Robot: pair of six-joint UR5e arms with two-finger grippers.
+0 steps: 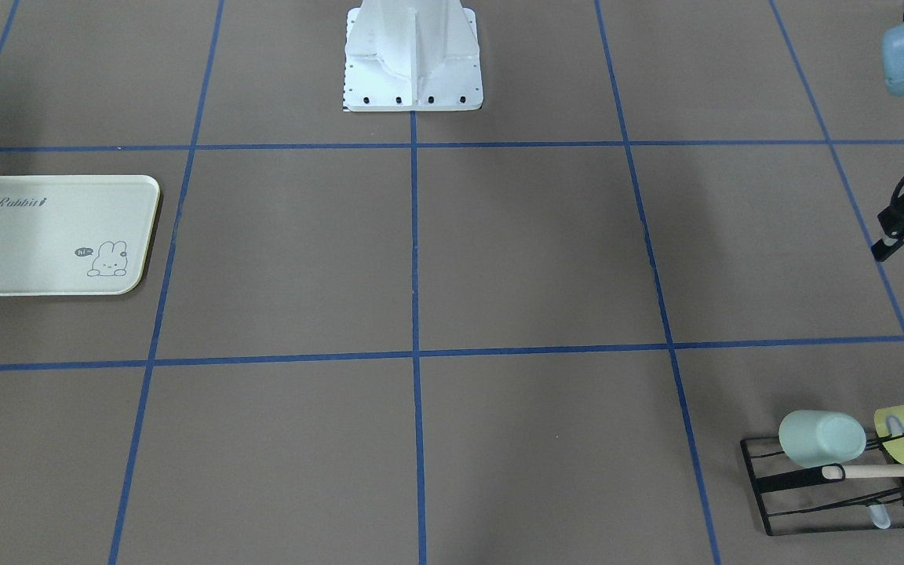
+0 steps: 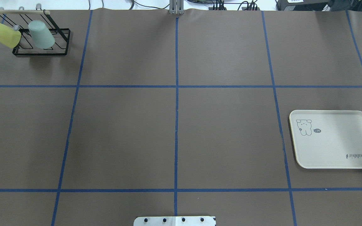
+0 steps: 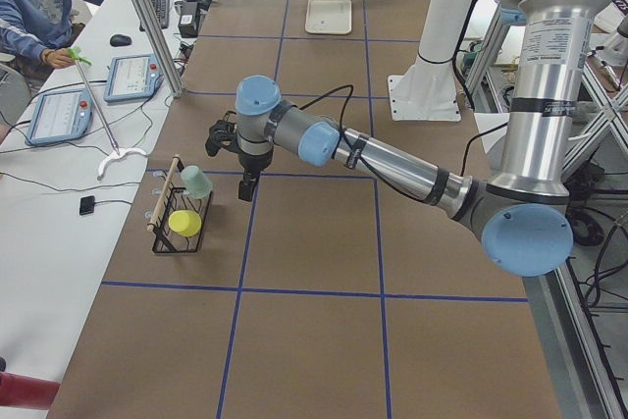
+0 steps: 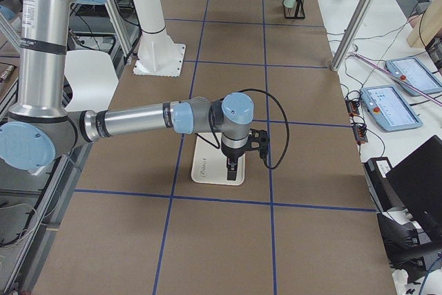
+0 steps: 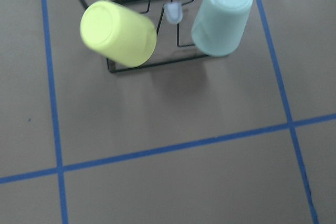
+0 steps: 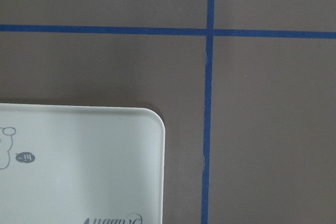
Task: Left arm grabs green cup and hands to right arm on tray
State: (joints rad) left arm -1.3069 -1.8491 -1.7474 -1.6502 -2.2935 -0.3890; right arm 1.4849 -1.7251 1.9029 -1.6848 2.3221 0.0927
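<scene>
The pale mint-green cup hangs mouth-down on a black wire rack at the table's far left corner; it also shows in the overhead view and the left wrist view. My left gripper hangs above the table beside the rack, apart from the cup; it is open. The cream tray lies empty on the right side. My right gripper hovers over the tray's edge; I cannot tell its state.
A brighter yellow-green cup hangs on the same rack, next to the mint one. A wooden rod tops the rack. The white robot base stands at mid table. An operator sits beyond the rack.
</scene>
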